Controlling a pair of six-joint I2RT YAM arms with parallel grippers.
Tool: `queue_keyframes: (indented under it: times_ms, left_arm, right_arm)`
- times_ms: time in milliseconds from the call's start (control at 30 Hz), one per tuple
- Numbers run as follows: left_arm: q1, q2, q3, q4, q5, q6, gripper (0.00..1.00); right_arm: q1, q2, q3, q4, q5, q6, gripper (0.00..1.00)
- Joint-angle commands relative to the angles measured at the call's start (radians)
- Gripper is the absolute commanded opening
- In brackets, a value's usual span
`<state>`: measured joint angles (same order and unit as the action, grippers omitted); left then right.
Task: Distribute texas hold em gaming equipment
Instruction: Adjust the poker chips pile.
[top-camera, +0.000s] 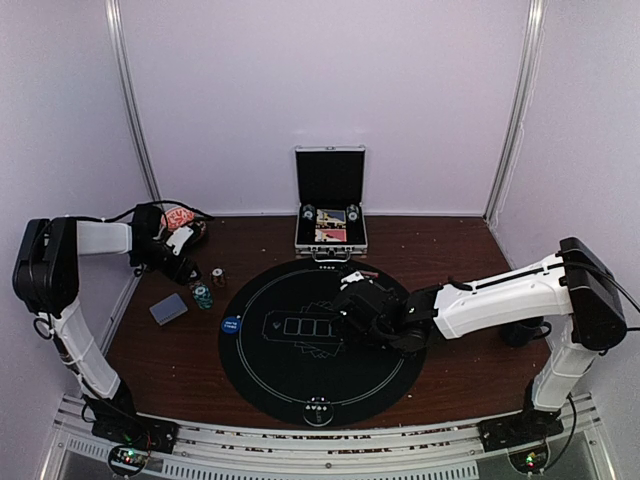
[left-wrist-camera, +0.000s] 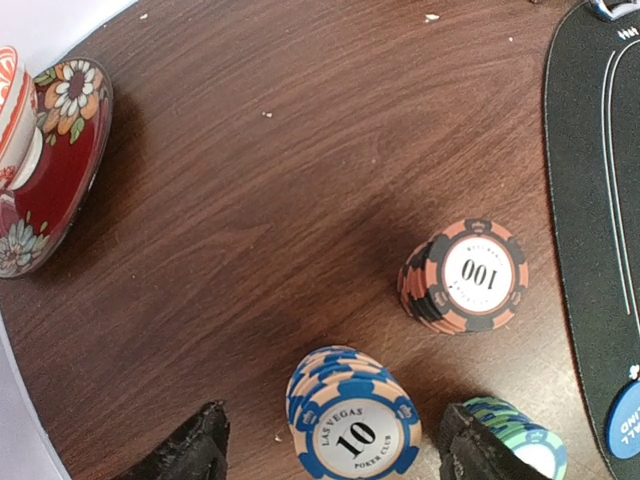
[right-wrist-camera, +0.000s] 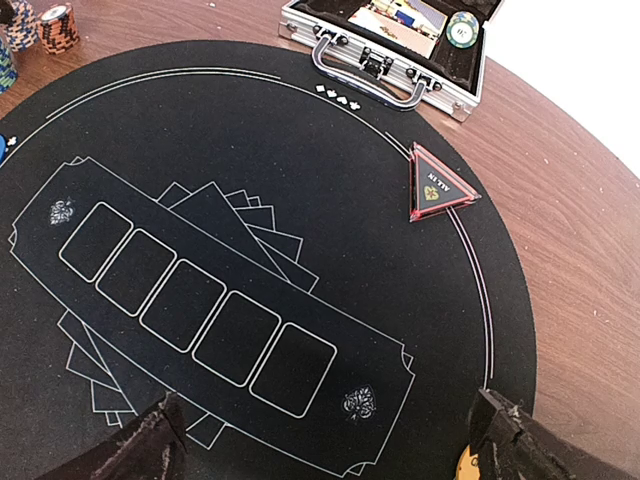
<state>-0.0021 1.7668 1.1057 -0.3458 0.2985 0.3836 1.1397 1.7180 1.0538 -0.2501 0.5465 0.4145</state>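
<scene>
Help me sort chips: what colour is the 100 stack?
100 stack: orange with black stripes; left wrist view.

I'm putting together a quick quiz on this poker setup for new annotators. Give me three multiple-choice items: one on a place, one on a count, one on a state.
1. Where does the triangular ALL IN marker lie?
A) on the round mat, at its edge near the case
B) inside the case
C) on the bare wood

2. How many card outlines are in the mat's printed row?
A) three
B) five
C) seven

3. How is the case's lid?
A) shut
B) raised open
C) taken off

Answers:
1 A, it rests on the black mat at the border line.
2 B, five boxes lie side by side.
3 B, the lid stands upright behind the tray.
</scene>
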Motion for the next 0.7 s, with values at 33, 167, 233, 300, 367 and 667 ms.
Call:
queue_keyframes:
  times_ms: [33,167,233,300,367,667]
  left_arm:
    - [-0.002,0.01,-0.004,0.016,-0.008,0.007,0.73]
    - [-0.003,0.015,-0.006,0.016,-0.007,0.009,0.7]
    - [-0.003,0.019,-0.004,0.016,-0.004,0.009,0.69]
    - [-0.002,0.023,-0.004,0.016,0.0,0.011,0.67]
    - [-0.002,0.023,-0.003,0.014,0.002,0.011,0.66]
    - [-0.003,0.031,0.0,0.012,0.005,0.013,0.6]
  right_arm:
    - [0.008,0.005,-0.009,0.002,0.034,0.001,1.0]
    - [0.01,0.003,-0.01,0.002,0.035,0.002,1.0]
    - [0.01,0.003,-0.009,0.002,0.037,0.003,1.0]
    - [0.01,0.003,-0.009,0.002,0.036,0.003,1.0]
    - [0.01,0.004,-0.009,0.002,0.038,0.003,1.0]
    - [0.01,0.006,-0.008,0.002,0.04,0.003,1.0]
